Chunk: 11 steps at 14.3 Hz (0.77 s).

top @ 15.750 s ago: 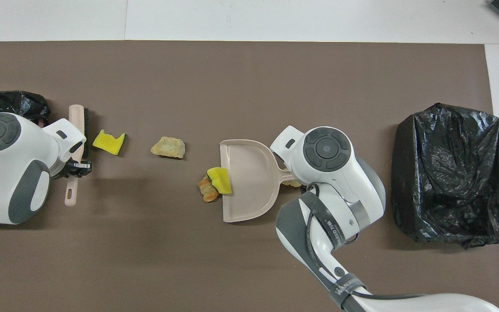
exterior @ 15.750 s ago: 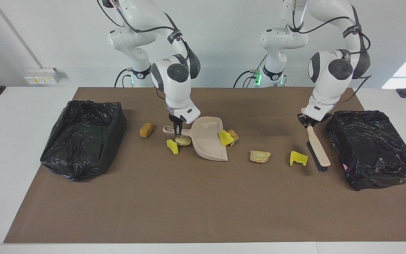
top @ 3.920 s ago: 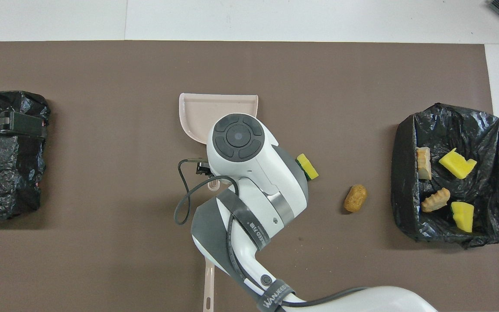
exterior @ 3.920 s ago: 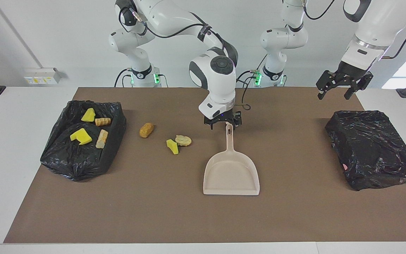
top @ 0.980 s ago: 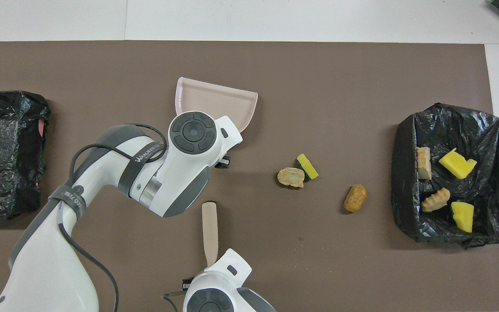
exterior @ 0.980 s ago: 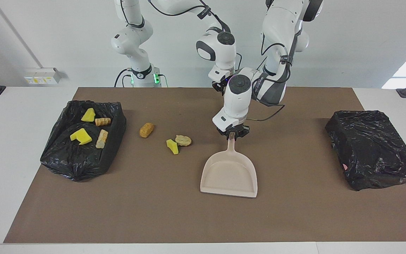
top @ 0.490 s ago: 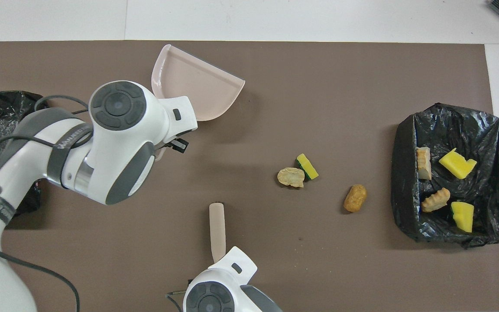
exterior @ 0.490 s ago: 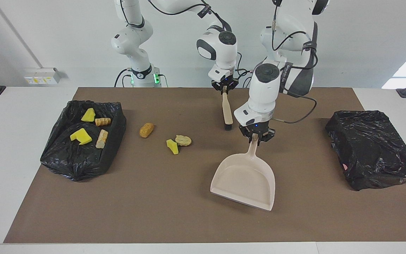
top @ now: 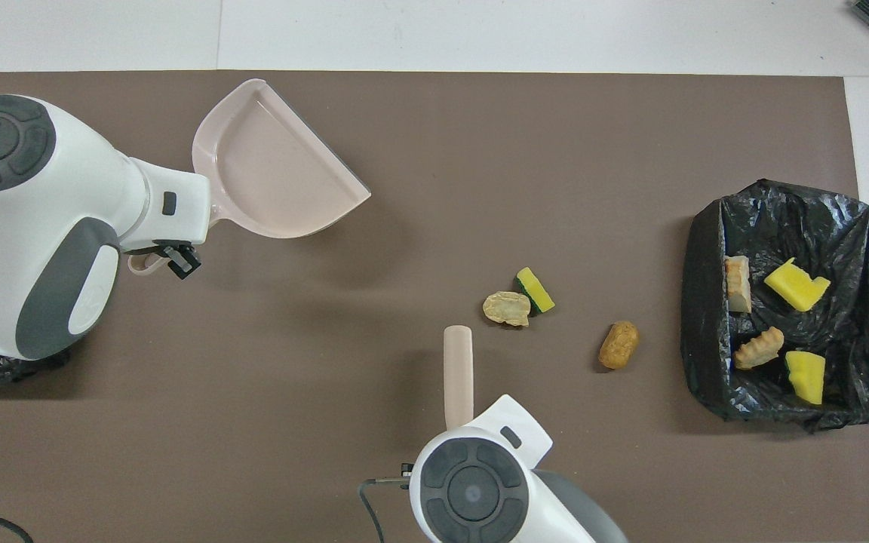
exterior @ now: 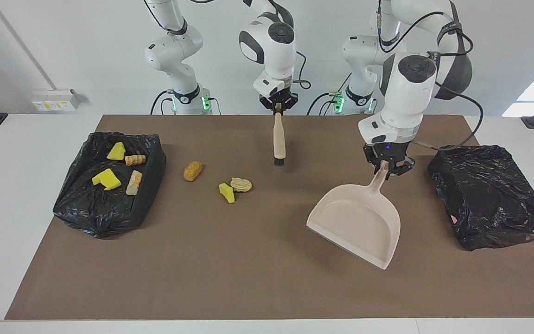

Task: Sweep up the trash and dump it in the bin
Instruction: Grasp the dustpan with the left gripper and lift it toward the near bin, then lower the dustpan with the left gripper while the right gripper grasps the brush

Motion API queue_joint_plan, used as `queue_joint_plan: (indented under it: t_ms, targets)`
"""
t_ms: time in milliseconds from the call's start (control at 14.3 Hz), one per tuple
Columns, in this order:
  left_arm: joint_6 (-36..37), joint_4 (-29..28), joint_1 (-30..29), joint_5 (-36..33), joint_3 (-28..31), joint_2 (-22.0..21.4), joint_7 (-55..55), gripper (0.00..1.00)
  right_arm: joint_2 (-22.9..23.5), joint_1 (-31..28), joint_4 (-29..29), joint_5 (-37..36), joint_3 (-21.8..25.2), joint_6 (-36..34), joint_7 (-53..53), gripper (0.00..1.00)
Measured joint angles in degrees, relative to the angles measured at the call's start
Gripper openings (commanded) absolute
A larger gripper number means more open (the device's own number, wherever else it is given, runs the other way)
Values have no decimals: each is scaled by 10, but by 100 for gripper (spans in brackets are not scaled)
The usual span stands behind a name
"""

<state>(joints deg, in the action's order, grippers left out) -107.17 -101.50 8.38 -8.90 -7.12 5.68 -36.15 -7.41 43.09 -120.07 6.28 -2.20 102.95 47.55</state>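
Three trash scraps lie on the brown mat: an orange-brown lump (exterior: pixel 193 170) (top: pixel 619 345), a yellow sponge chunk (exterior: pixel 226 192) (top: pixel 535 290) and a tan lump (exterior: pixel 241 184) (top: pixel 507 308) touching it. Several more scraps (exterior: pixel 105 179) lie in the black-lined bin (exterior: pixel 153 157) (top: pixel 706 249) at the right arm's end. My left gripper (exterior: pixel 386 170) is shut on the handle of the beige dustpan (exterior: pixel 355 222) (top: pixel 268 173), held tilted above the mat. My right gripper (exterior: pixel 278 109) is shut on the brush (exterior: pixel 278 139) (top: pixel 458 373), which hangs bristles down.
A second black-lined bin (exterior: pixel 489 195) sits at the left arm's end, close beside the held dustpan. The brown mat (exterior: pixel 248 278) covers most of the white table.
The left gripper has carried the dustpan toward the left arm's end, turning it. The right gripper has shifted the brush toward the right arm's end. The scraps still on the mat have not moved.
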Motion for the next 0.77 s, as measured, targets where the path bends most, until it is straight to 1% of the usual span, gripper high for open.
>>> queue_joint_plan:
  t_ms: [210,420,560,770]
  targets:
    - [28,-6,-12,0,0,-1,-140,0,-6,-46,28,-23,2,-69,3,0]
    - [29,-55,-10,0,-7,-22,-184,0,-6,-105,31,-40,4,-110,4,0]
    - [10,-96,15,0,-13,-33,-190,0,-8,-143,22,-73,4,-124,3,0]
    - [-67,-147,60,0,-16,-34,-188,0,-23,-189,-10,-86,3,-122,-29,0]
